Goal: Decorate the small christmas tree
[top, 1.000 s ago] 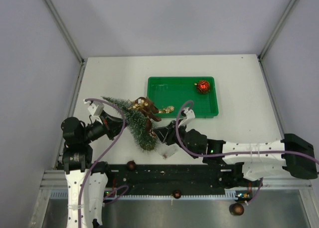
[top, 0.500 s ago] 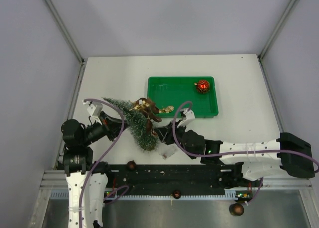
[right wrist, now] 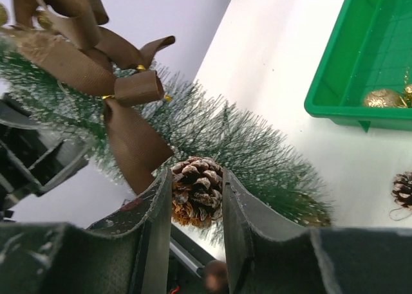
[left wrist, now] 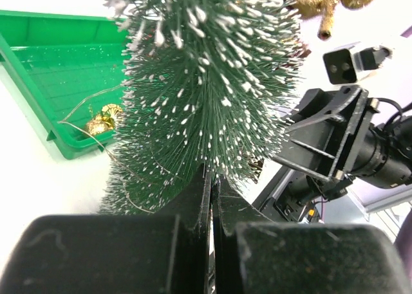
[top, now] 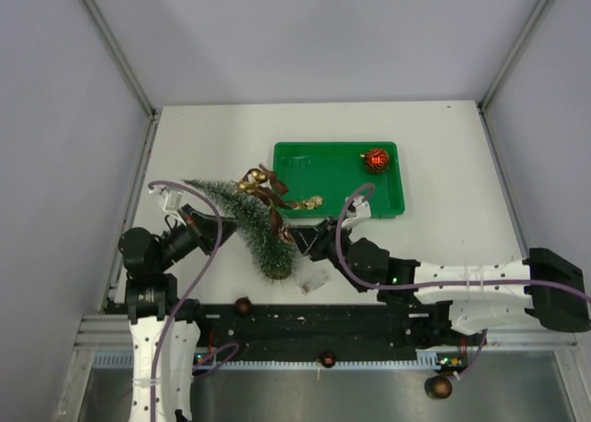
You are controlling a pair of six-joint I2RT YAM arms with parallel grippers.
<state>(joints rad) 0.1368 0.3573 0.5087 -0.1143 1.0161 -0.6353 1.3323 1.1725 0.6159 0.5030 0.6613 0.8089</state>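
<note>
Two grippers share the work: the left gripper [left wrist: 210,178] pinches the small christmas tree [top: 247,221], steadying it aslant just left of the green tray [top: 277,177], apparently so the right gripper [right wrist: 195,178], clamped on a pine cone [right wrist: 196,197], can tuck that among the branches.

White table [top: 443,154], green tray [top: 319,177], loose pinecone [right wrist: 404,190]

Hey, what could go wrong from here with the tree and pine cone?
The right gripper pinches the cone only at its fingertips; pressing it into the tree could pop it out. The left gripper seems to grip just bristles, so that push might twist the tilted tree. The bow beside the cone could get knocked loose.
</note>
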